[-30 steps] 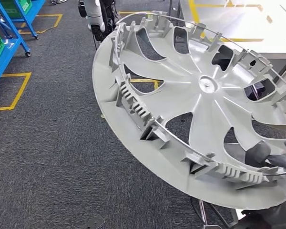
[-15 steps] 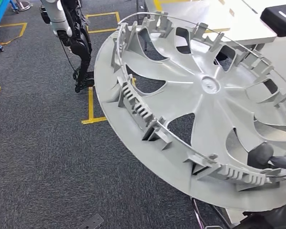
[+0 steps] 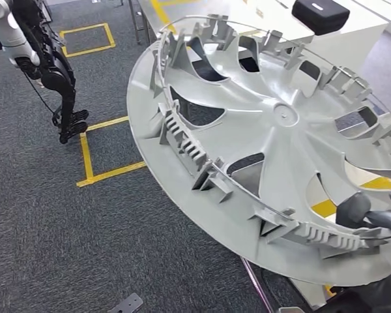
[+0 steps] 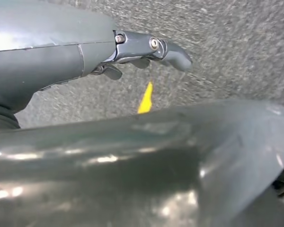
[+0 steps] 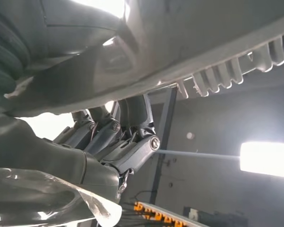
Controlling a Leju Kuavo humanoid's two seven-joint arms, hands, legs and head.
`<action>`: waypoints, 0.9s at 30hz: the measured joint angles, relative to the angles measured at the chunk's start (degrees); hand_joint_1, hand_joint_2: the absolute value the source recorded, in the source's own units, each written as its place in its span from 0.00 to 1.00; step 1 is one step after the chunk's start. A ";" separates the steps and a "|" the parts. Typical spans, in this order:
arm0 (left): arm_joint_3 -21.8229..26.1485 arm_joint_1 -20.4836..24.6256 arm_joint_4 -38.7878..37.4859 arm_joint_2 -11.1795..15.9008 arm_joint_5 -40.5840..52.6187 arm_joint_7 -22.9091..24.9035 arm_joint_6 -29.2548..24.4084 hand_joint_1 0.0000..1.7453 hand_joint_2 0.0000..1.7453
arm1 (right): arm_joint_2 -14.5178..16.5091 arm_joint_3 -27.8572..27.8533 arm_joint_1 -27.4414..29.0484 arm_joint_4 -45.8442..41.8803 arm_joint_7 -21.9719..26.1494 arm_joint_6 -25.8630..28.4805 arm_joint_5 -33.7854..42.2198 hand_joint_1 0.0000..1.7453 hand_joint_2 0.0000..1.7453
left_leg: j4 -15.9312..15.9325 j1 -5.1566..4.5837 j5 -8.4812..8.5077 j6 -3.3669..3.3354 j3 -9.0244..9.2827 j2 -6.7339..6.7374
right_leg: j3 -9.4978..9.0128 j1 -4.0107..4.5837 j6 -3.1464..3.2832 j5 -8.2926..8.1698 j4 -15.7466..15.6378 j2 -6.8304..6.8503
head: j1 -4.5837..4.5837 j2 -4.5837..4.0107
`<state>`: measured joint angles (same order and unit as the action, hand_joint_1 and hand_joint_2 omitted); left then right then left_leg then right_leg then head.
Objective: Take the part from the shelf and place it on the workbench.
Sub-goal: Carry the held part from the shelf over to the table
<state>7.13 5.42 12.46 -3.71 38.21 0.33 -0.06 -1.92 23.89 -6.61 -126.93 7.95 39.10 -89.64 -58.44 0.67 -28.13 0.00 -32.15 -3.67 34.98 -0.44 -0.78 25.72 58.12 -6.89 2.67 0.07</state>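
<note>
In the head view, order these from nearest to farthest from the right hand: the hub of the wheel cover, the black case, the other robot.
1. Hub: centre of the wheel cover, above the right hand.
2. Black case: on the white workbench, top right.
3. Other robot: far top left, on the carpet.

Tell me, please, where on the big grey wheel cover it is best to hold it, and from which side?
Probably at the outer rim, from the near right, where the right robot hand grips the wheel cover now. The rim is a thin flat band that fingers can clamp. The middle is wide spokes and openings, harder to pinch.
</note>
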 joint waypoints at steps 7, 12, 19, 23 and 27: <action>0.02 0.10 0.00 -0.09 0.06 0.00 -0.01 0.00 0.00 | 0.00 -0.13 0.06 -0.05 -0.01 0.02 0.01 1.00 1.00 | 0.93 0.03 0.55 -1.49 0.32 4.86 | 8.14 -0.23 -1.90 7.05 15.08 6.42 | -0.41 -0.01; 0.02 0.26 0.00 -0.20 0.09 0.01 0.06 0.00 0.00 | 0.00 -0.13 -0.02 -0.05 0.01 0.02 -0.01 1.00 1.00 | 0.81 -0.20 -0.10 -0.75 0.81 8.05 | 1.53 -0.12 -1.75 1.33 3.43 9.87 | -0.39 -0.02; 0.02 0.52 0.00 -0.27 0.17 0.49 0.08 0.00 0.00 | 0.04 -0.07 -0.16 -0.08 0.15 0.02 -0.07 1.00 1.00 | -3.19 -0.27 -3.37 0.90 -0.19 7.49 | -0.43 0.13 0.94 0.37 -0.33 7.89 | -0.02 -0.01; 0.00 0.23 0.00 -0.31 0.20 0.70 0.10 0.00 0.00 | 0.07 -0.04 -0.15 -0.06 0.21 0.00 -0.07 1.00 1.00 | -16.42 -0.16 -8.31 0.97 -6.60 4.07 | -0.52 0.28 1.50 0.38 -0.31 5.06 | 0.15 -0.02; 0.01 0.20 -0.01 -0.20 0.22 0.72 0.09 0.00 0.00 | 0.07 -0.04 -0.17 -0.05 0.21 0.00 -0.07 1.00 1.00 | -5.60 -0.04 -0.86 0.10 -2.61 1.18 | -0.74 0.35 1.33 0.42 -0.09 2.07 | 0.13 -0.02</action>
<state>7.14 5.62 12.45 -3.91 38.43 1.05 0.03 -1.86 23.85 -6.77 -126.98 8.15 39.10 -89.70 -64.04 0.63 -28.99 0.10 -34.76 -2.49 34.24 -0.09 0.55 26.14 58.03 -4.82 2.80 0.04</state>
